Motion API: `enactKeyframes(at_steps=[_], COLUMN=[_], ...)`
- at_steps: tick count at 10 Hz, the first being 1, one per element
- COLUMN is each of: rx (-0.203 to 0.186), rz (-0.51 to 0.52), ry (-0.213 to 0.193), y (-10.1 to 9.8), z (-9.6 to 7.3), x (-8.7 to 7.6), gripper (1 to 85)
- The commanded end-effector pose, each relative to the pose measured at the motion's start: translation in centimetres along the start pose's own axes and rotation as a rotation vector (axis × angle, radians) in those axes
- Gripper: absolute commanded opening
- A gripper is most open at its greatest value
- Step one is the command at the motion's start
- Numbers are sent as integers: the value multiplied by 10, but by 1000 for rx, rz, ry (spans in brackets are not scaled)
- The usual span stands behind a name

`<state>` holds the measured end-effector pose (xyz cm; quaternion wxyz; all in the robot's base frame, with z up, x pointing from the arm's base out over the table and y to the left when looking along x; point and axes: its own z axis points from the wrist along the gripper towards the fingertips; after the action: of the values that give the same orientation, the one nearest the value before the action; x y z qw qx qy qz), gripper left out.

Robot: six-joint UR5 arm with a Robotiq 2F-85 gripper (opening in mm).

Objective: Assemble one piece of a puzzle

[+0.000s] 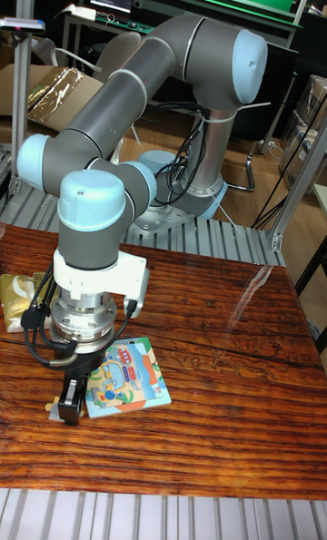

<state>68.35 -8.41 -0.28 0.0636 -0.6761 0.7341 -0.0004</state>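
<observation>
On the wooden table [218, 322], the puzzle [127, 378] lies just right of the tool [70, 406].

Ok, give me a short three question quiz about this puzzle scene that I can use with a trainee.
1. True or false: the puzzle board lies flat on the wooden table.
2. Where is the tool relative to the puzzle board? A) over its left edge B) far off to its right C) behind it, near the arm's base
3. Fill in: a yellowish packet lies near the table's ____ edge, as the camera sees it.

Key: 1 true. 2 A. 3 left. Whether the tool holds a piece cannot be told from this view.
</observation>
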Motion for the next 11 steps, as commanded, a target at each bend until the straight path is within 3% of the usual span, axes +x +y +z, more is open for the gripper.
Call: enactKeyframes(at_steps=[1,11], rx=[4,2], rz=[17,30], ry=[-12,4], y=[-1,-2], z=[-2,-6], x=[-2,1], gripper=[333,297])
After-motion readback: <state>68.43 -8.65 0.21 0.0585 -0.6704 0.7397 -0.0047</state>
